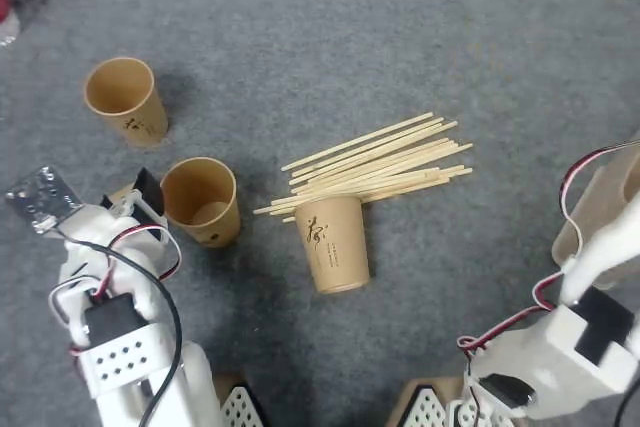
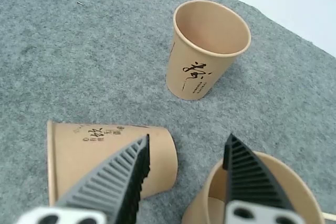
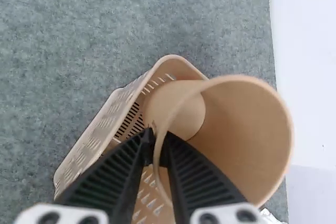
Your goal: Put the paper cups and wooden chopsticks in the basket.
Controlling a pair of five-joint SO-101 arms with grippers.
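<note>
My left gripper (image 2: 186, 153) is open and hovers low between two paper cups: one lying on its side (image 2: 105, 158) and one upright (image 2: 262, 192). A further upright cup (image 2: 207, 51) stands beyond them. From above, the left gripper (image 1: 140, 197) sits beside the upright cup (image 1: 200, 202), with the far cup (image 1: 125, 97) behind. Another cup (image 1: 335, 245) rests just in front of the wooden chopsticks (image 1: 370, 167), its rim toward them. My right gripper (image 3: 156, 145) is shut on the rim of a paper cup (image 3: 247, 129), held over the basket (image 3: 115, 124).
Grey felt covers the table. The basket (image 1: 608, 197) stands at the right edge beside the right arm's cables. A white strip runs along the far side. Open felt lies between the chopsticks and the basket.
</note>
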